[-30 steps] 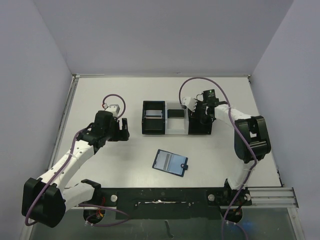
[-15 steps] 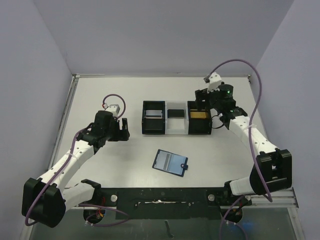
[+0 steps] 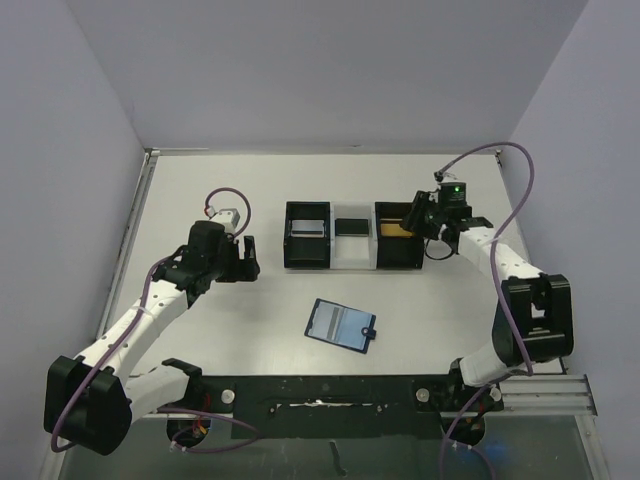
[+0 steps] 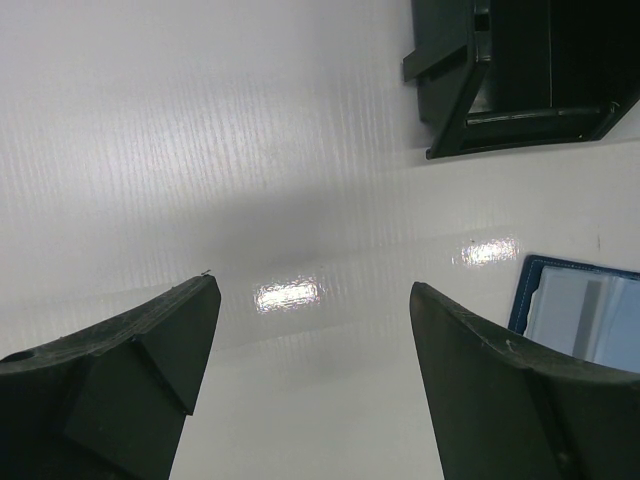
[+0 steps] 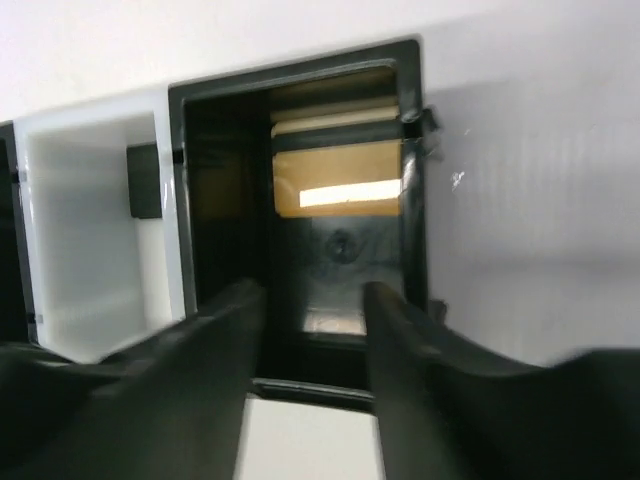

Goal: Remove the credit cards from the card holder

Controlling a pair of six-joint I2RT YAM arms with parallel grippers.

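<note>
Operator: What is the state of the fingers?
Technician: The left gripper [image 4: 310, 285] hangs above the desk [image 3: 200, 200], fingers [image 4: 480, 380] wide apart and empty. The right gripper [image 5: 312, 290] has its fingers [image 5: 180, 390] partly apart, holding nothing. One second ago it covered the right box [image 3: 398, 265]. It now sits at the box's right side, and the gold card [image 5: 340, 180] is exposed.
Operator: Where is the card holder? Is any lettering legible?
Technician: The card holder [image 3: 340, 325] lies open on the near desk, unmoved. Its print is too small to read.

White arms [image 3: 135, 325], black joints [image 3: 207, 252], purple cables [image 3: 226, 192]
</note>
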